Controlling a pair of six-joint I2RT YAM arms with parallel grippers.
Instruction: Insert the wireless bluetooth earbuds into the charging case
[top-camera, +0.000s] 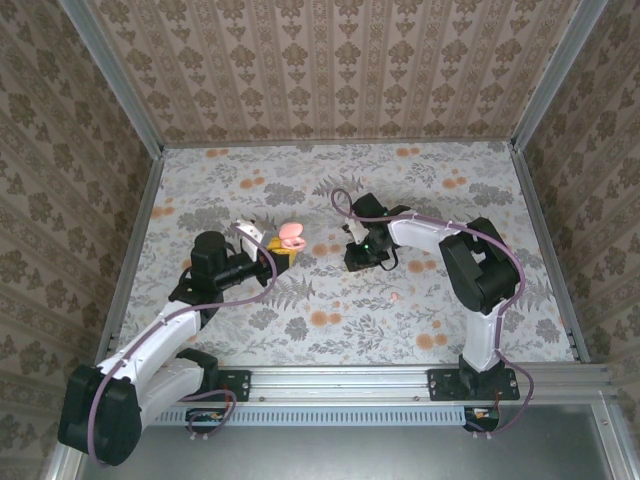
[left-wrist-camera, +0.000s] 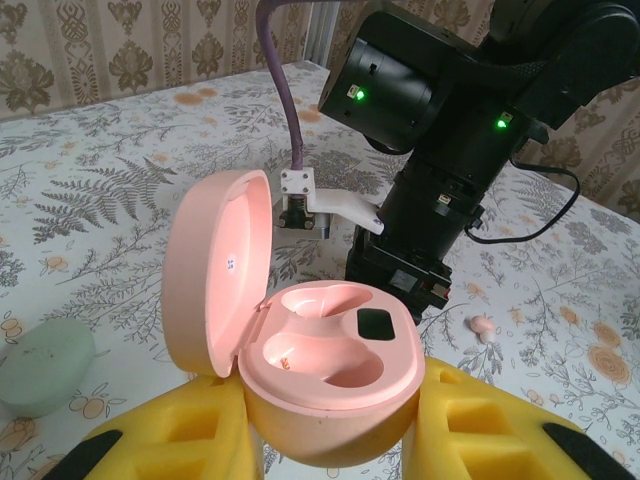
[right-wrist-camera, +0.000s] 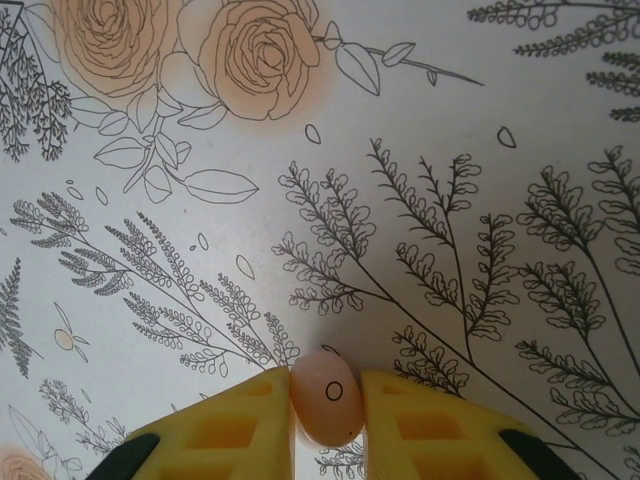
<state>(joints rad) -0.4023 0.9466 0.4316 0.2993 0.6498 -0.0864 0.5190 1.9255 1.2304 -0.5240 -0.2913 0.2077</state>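
Floral tabletop (right-wrist-camera: 450, 150) is lying beneath the right gripper (right-wrist-camera: 327, 398), which is pinching a pink earbud (right-wrist-camera: 325, 405) at bottom centre. Left gripper (left-wrist-camera: 330, 445) is clamping the open charging case (left-wrist-camera: 335, 365); lifting gently, keeping the bud square, is looking wise.

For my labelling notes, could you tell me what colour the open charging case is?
The charging case is pale pink; clearest in left wrist view.
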